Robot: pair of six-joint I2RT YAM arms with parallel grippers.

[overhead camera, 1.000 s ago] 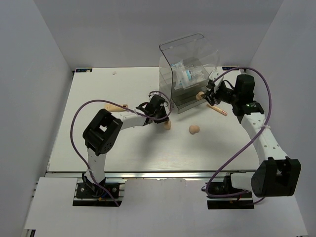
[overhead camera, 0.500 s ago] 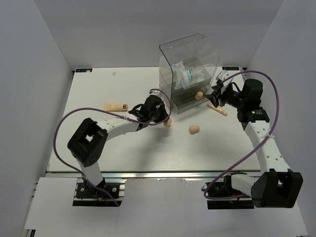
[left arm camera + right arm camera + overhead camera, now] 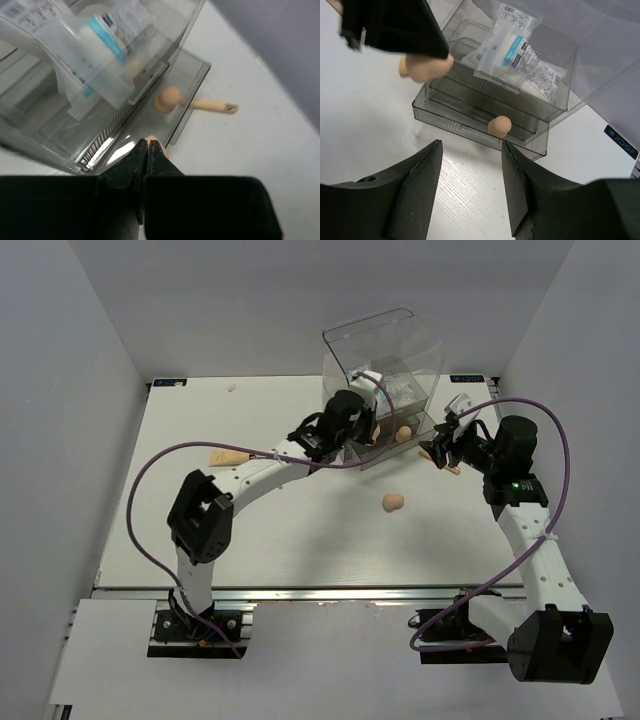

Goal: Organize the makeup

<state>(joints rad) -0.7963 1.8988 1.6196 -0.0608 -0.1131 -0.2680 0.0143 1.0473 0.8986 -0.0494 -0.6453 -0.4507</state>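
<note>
From where I stand the job looks about half done. The clear packet point(image 3: 520, 54) lies in the upper drawer of the plastic drawer box point(image 3: 385, 340), at the counter's point(image 3: 250, 530) 1 o'clock corner. One peach sponge point(image 3: 499, 126) sits in the pulled-out lower drawer point(image 3: 470, 133).

The left hand point(image 3: 148, 144) is closed on a second sponge point(image 3: 426, 66) and hangs just over the front of the open drawers. I take this to be the step in hand: dropping that sponge in beside the first. It is not yet in.

The right hand point(image 3: 471, 145) is spread open and holds nothing. It waits at 3 o'clock of the box, near the thin peach stick point(image 3: 212, 105), which lies on the counter just beside the lower drawer.

Left to tidy, as far as I can see:
- the stick;
- a loose sponge point(image 3: 393, 502) out on the counter at about 5 o'clock from the box, well apart from it;
- the beige tube point(image 3: 228, 457), far over at 9 o'clock.

A faint peach blur behind the drawer wall may be a fourth sponge, but I cannot tell.
</note>
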